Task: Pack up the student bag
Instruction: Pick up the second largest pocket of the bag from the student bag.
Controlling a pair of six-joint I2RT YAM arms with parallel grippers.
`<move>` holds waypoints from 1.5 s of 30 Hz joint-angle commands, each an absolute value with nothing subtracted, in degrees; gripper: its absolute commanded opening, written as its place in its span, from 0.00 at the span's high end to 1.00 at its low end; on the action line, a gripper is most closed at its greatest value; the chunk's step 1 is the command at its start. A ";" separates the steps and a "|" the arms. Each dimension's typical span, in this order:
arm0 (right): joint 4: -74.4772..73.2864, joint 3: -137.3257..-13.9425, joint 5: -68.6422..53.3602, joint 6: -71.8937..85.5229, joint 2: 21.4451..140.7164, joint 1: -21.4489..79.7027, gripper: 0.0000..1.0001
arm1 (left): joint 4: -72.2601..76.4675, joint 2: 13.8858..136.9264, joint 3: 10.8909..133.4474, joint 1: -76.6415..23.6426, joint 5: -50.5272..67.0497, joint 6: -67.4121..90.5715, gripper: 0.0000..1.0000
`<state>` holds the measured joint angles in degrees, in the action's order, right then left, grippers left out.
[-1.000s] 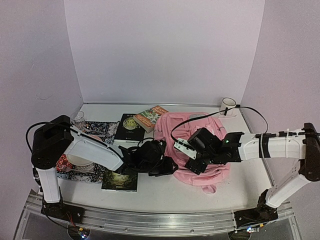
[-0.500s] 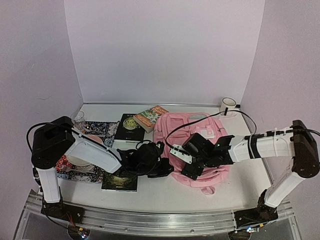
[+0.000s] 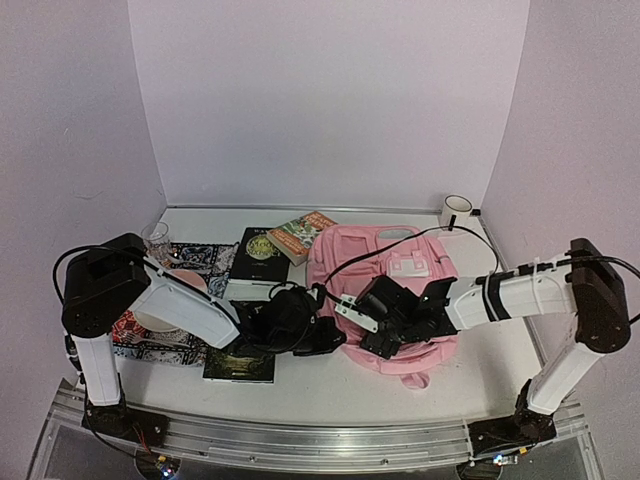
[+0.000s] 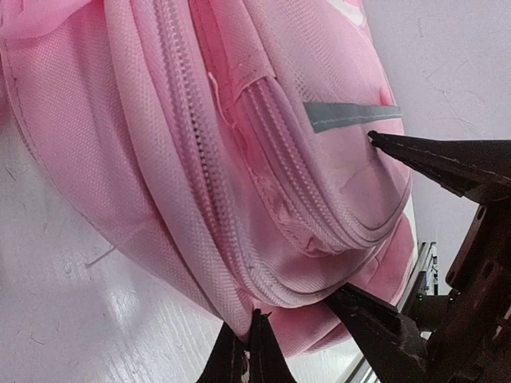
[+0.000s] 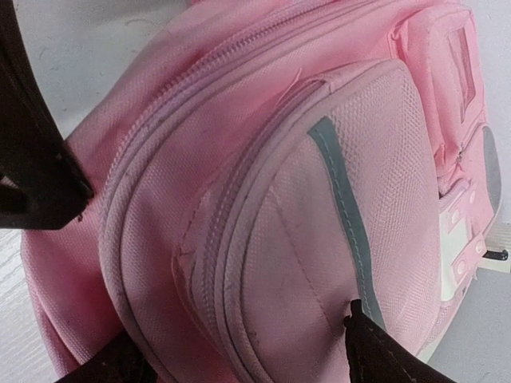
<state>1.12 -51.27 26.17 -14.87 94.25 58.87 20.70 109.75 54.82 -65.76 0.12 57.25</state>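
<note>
L gripper is pinched tight, tips together right at the bag's near-left edge. Can't tell if any cloth is caught in it. R gripper is spread wide over the front pocket, one finger each side, tips touching the cloth. The bag lies flat on the table, running back from both grippers. Books sit just left of it. A cup is at the far right.

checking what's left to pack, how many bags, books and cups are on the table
bag: 1
books: 3, back dark book, front dark book, colourful book
cups: 2, glass, white mug
total: 6
</note>
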 commanded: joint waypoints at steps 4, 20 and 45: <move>-0.95 -52.91 33.55 -15.18 85.88 56.12 0.31 | 19.60 105.98 51.69 -66.33 2.40 56.34 1.00; -3.18 -55.39 31.96 -11.40 89.62 53.53 1.00 | 19.51 102.85 50.39 -66.42 1.56 54.64 1.00; -11.82 -61.13 49.21 -7.53 72.98 52.94 1.00 | -2.97 103.23 61.68 -64.42 -17.11 42.53 0.16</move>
<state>-14.05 -56.71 40.36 -10.30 75.99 53.26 2.90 100.15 54.73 -64.78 -13.00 46.18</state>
